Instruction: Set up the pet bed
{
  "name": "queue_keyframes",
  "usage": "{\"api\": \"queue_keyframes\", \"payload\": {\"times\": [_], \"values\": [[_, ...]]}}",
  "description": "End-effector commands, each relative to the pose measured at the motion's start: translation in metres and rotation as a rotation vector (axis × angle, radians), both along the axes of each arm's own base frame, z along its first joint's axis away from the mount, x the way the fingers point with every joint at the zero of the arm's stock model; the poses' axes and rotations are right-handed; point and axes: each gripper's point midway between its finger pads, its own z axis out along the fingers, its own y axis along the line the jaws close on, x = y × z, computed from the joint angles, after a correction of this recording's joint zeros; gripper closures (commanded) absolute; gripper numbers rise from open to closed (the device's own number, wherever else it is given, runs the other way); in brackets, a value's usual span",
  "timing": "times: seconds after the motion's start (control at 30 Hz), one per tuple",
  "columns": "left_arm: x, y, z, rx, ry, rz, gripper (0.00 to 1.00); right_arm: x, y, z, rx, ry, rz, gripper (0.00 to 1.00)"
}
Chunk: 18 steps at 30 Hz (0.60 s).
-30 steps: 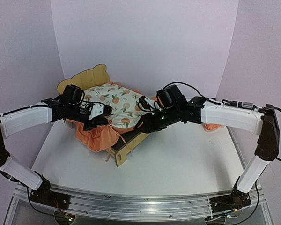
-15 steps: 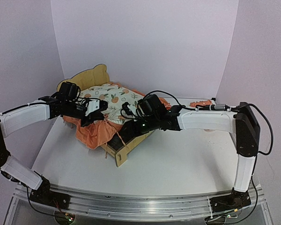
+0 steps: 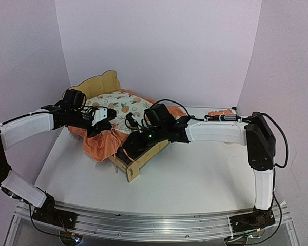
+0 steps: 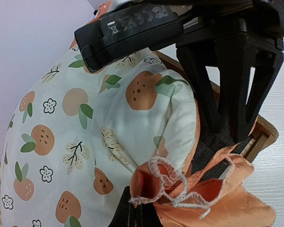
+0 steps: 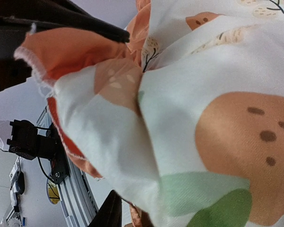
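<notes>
The pet bed [image 3: 135, 166] is a plywood frame with a bear-ear headboard [image 3: 97, 83], standing at the left middle of the table. The orange-print mattress pad [image 3: 117, 105] lies on it, its orange ruffle [image 3: 100, 146] hanging over the left rail. My left gripper [image 3: 99, 124] is shut on the ruffle [image 4: 154, 182] at the pad's left edge. My right gripper [image 3: 132, 137] reaches across the foot end and is closing on the pad's near corner [image 5: 132, 156]. Its fingers [image 4: 227, 90] show in the left wrist view, above the dark felt base [image 4: 217, 146].
A small orange pillow [image 3: 220, 113] lies behind my right forearm at the back right. Purple walls close the back and both sides. The metal base rail [image 3: 154, 223] runs along the near edge.
My right gripper has swung left along the bed from its right rail to the near-left part of the pad. My left gripper has drawn back a little with the ruffle.
</notes>
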Motion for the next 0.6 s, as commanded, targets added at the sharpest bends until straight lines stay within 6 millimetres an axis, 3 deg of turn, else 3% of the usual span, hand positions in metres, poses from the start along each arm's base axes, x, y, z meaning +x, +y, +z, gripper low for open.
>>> {"api": "queue_keyframes", "payload": {"times": [0.0, 0.2, 0.27, 0.4, 0.57], "values": [[0.019, 0.006, 0.027, -0.023, -0.104, 0.031, 1.0, -0.01, 0.012, 0.035, 0.094, -0.027, 0.07, 0.73], [0.017, 0.004, 0.029, -0.035, -0.094, 0.019, 1.0, -0.007, 0.016, 0.013, 0.049, -0.02, 0.031, 0.73], [0.016, 0.004, 0.029, -0.036, -0.087, 0.018, 1.0, -0.007, 0.02, 0.011, 0.047, -0.026, 0.03, 0.78], [0.016, 0.005, 0.029, -0.032, -0.086, 0.02, 1.0, -0.001, 0.021, 0.015, 0.046, -0.058, 0.016, 0.99], [0.024, 0.01, 0.031, -0.032, -0.109, 0.044, 1.0, 0.017, 0.032, 0.037, 0.095, -0.136, -0.03, 1.0]]}}
